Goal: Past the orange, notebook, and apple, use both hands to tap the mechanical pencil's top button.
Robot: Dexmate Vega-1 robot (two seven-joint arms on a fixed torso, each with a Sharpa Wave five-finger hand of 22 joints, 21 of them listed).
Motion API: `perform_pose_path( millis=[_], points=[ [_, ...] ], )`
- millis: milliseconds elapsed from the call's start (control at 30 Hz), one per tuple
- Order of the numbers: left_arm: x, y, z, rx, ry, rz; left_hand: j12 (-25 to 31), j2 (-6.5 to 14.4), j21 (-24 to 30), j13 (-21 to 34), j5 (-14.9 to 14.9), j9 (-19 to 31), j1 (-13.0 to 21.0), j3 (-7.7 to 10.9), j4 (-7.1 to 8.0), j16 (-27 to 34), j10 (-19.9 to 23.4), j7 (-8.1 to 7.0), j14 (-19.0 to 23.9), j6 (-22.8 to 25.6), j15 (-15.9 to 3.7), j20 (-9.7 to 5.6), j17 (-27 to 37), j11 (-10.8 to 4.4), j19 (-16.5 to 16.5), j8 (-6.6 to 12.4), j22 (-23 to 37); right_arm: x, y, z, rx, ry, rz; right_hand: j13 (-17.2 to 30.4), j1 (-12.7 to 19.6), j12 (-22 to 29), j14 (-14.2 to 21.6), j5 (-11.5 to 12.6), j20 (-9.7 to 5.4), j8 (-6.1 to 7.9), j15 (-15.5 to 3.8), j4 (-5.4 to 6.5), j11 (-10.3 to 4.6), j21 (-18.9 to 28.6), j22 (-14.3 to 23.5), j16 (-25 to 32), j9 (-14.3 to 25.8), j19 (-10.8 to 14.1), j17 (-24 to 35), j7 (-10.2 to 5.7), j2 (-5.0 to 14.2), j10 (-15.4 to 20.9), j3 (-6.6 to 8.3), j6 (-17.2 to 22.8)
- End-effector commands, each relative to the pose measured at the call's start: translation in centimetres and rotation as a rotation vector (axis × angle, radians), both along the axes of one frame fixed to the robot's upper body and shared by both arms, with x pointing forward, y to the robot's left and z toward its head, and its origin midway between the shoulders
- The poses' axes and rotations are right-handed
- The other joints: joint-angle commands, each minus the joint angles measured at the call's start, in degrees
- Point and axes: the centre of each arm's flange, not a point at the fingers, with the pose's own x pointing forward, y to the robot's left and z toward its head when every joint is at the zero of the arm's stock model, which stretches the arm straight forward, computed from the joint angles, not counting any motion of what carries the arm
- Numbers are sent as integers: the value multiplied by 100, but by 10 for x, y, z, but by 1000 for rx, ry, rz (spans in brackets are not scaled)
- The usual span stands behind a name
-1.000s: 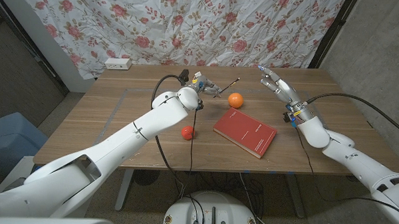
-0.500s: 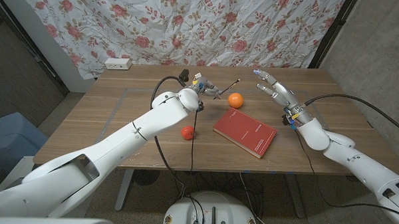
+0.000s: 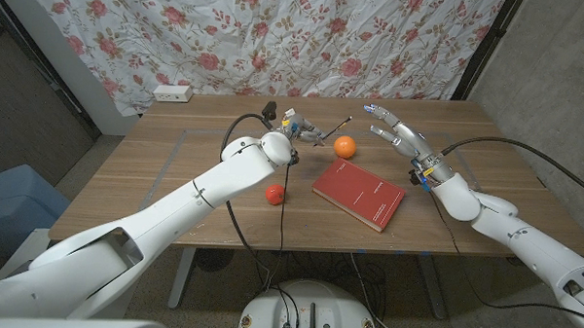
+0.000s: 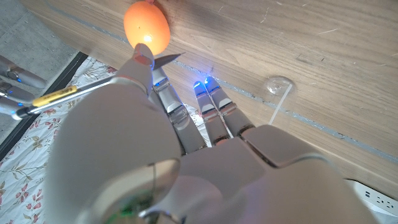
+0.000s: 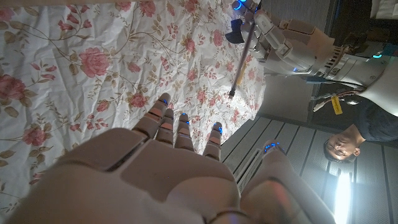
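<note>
Left robot hand (image 3: 298,126) pinches one pencil (image 3: 333,126) in the air near the table's (image 3: 175,170) far edge, top end angled toward the back. Right robot hand (image 3: 395,129) hovers with fingers spread, holding nothing, well apart from the pencil. On the table: one orange (image 3: 344,145), one red notebook (image 3: 359,195), one apple (image 3: 274,194) closer to the near edge.

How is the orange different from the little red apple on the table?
The orange is orange and looks bigger; the apple is red and smaller. The orange sits farther back, beyond the red notebook; the apple sits nearer the robot, left of it. Both are round and rest on the table.
</note>
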Motion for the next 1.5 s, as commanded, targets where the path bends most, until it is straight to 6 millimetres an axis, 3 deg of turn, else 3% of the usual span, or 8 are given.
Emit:
perform_pose_path(
  millis=[33, 1500],
  points=[
    [-2, -1, -4, -11, -5, 1, 28, 50, 9, 24, 31, 31, 23, -30, 15, 26, 119, 25, -15, 9, -965, -481, 4, -73, -11, 27, 28, -3, 9, 1, -5, -7, 14, 6, 3, -17, -38, -27, -9, -29, -1, -28, 16, -11, 15, 2, -6, -9, 34, -8, 20, -80, -2, 55],
    [1, 1, -2, -13, -27, 1, 24, 65, 10, 25, 36, 34, 28, -75, 12, 29, 120, 22, -1, 14, -962, -476, 4, -74, -24, 32, 27, 5, 18, -3, -22, 19, 33, -12, -107, 15, -130, -21, -71, -76, -83, -18, -103, 18, 14, 31, -19, -56, 74, -5, 51, -142, -18, 184]
  ],
)
